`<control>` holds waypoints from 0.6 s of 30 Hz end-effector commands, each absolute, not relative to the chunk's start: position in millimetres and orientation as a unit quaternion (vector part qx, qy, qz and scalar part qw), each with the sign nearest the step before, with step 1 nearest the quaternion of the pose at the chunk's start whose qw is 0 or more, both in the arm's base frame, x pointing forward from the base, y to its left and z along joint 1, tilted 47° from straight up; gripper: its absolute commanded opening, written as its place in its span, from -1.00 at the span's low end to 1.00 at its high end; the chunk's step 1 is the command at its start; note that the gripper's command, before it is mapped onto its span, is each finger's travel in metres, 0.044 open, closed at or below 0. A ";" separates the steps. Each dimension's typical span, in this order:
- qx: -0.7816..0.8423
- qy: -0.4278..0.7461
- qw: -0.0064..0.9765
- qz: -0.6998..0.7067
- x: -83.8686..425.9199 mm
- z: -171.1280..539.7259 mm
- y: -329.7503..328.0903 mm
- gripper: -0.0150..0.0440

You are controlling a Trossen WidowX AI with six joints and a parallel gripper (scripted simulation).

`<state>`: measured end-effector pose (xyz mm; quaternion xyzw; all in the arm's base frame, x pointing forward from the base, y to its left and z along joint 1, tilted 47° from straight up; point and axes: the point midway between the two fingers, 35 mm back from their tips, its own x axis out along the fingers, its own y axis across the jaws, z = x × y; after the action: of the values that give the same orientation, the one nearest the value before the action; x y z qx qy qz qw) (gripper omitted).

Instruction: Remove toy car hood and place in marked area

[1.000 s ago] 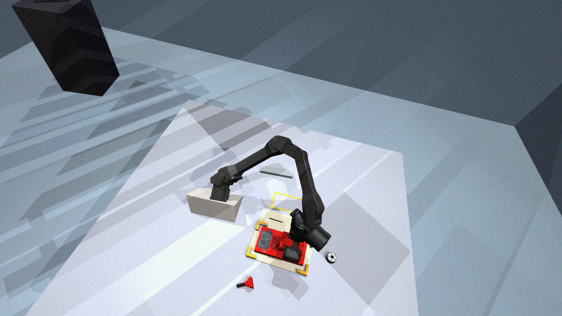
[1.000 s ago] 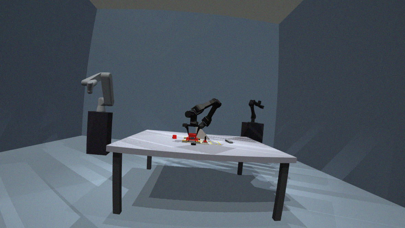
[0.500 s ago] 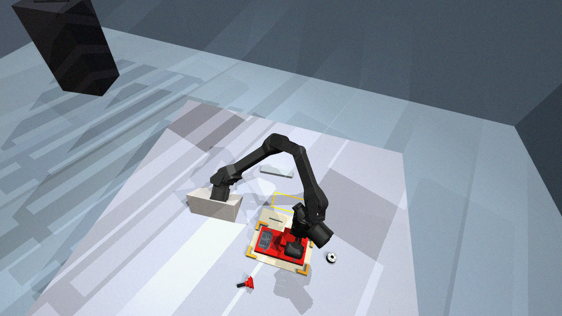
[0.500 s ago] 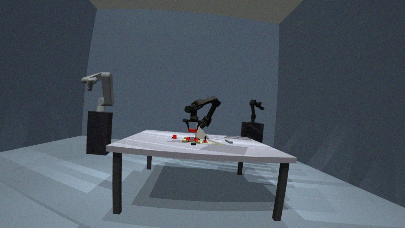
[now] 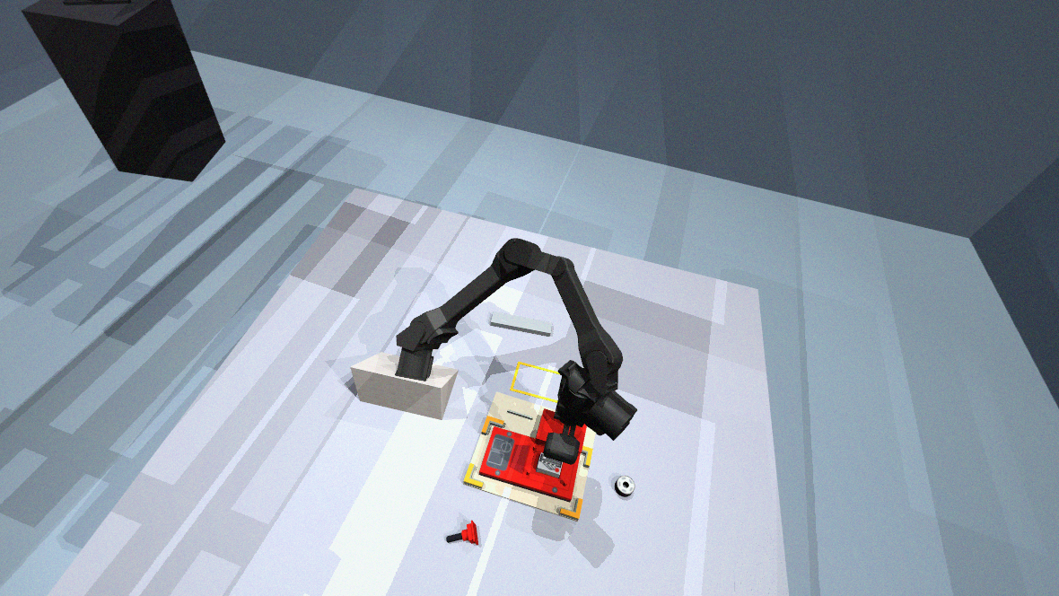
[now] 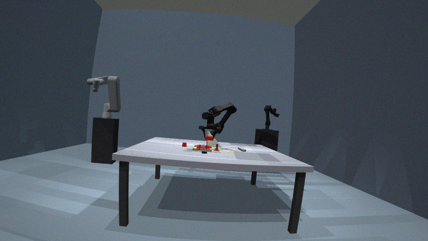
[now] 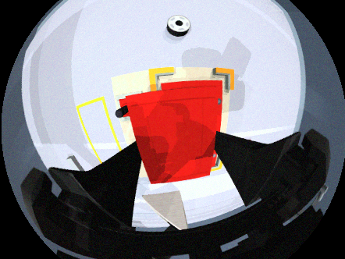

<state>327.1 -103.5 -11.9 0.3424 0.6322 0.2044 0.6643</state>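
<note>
My gripper point(image 5: 559, 444) point(image 6: 210, 135) point(image 7: 176, 139) is shut on the flat red hood point(image 5: 549, 424) point(image 6: 210, 138) point(image 7: 173, 130) and holds it in the air above the toy car. The red car point(image 5: 518, 463) sits on a cream board point(image 5: 518, 407) point(image 7: 125, 87) with orange corner brackets. A grey part shows in the car where the hood sat. The marked area, a yellow outline point(image 5: 515, 378) point(image 6: 227, 152) point(image 7: 94, 103), lies on the table just behind the board, toward the arm's base. In the wrist view the hood hides most of the car.
A small wheel point(image 5: 625, 485) point(image 7: 178, 23) lies right of the board. A red and black part point(image 5: 465, 534) lies in front. A grey bar point(image 5: 521, 323) point(image 6: 241, 148) lies beyond the marked area. The arm's base block point(image 5: 403, 389) stands to the left.
</note>
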 end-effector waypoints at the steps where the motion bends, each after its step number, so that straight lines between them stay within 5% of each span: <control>1: 0.342 0.629 0.668 0.201 330.4 9.3 -91.1 -0.49; 18: 0.342 0.628 0.669 0.203 328.5 70.1 -34.3 -0.49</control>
<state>330.5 -45.2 53.8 0.3403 0.6320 0.2033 0.6659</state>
